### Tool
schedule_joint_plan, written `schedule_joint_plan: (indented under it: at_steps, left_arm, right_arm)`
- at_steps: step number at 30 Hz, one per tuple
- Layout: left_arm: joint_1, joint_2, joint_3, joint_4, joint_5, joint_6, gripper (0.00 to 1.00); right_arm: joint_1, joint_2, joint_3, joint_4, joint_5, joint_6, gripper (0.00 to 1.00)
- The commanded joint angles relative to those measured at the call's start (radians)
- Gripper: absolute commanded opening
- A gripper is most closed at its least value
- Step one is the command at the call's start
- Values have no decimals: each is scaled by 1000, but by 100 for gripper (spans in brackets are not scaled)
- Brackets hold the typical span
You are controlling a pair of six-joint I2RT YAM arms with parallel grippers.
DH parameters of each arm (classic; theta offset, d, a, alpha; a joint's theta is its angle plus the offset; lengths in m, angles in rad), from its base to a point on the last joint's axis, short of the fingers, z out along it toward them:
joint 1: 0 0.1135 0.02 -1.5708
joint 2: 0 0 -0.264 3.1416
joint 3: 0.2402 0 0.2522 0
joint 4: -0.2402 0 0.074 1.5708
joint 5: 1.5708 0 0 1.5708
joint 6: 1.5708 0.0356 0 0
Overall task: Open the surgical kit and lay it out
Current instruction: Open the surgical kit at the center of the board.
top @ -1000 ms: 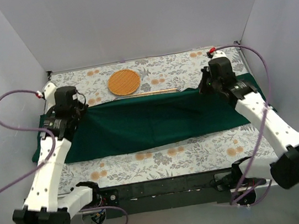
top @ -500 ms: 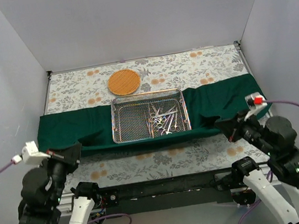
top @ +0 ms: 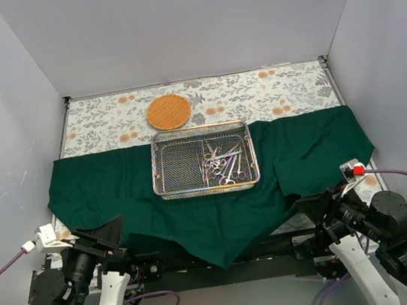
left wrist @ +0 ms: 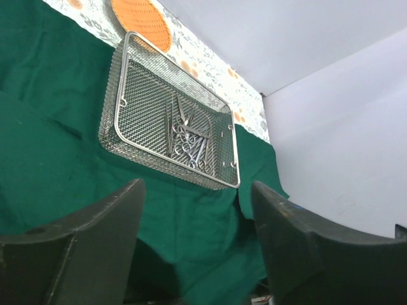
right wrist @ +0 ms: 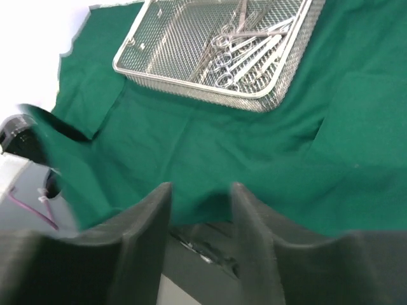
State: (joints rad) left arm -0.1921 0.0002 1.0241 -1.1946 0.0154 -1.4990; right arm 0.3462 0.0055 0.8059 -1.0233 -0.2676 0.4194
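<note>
At the centre of the worktop [top: 270, 86], the dark green cloth wrap [top: 118, 191] lies unfolded, its near edge drooping in a point over the worktop's front. On it rests the wire-mesh tray [top: 182, 163], with steel scissors and forceps [top: 224, 166] heaped in its right half. Just beyond the tray's far left corner lies a round orange basket [top: 168, 112]. Left gripper [left wrist: 196, 190] and right gripper [right wrist: 200, 190] hang at the near corners, fingers apart, holding nothing.
</note>
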Motion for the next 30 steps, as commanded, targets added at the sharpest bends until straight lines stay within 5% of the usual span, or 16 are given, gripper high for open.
schedule_joint_plan:
  at_steps: [1,8,18,30]
  left_arm:
    - [6,-95,24,24,6,23,76]
    - [6,27,-53,171,-49,10,90]
    - [5,453,-254,487,-37,5,98]
    - [8,1032,-213,803,-167,29,96]
  right_arm:
    - [-4,-151,21,-26,-30,-13,57]
    - [-6,-10,13,79,51,-18,81]
    - [-6,552,-8,247,302,-33,85]
    - [-97,1060,-27,672,427,-41,82]
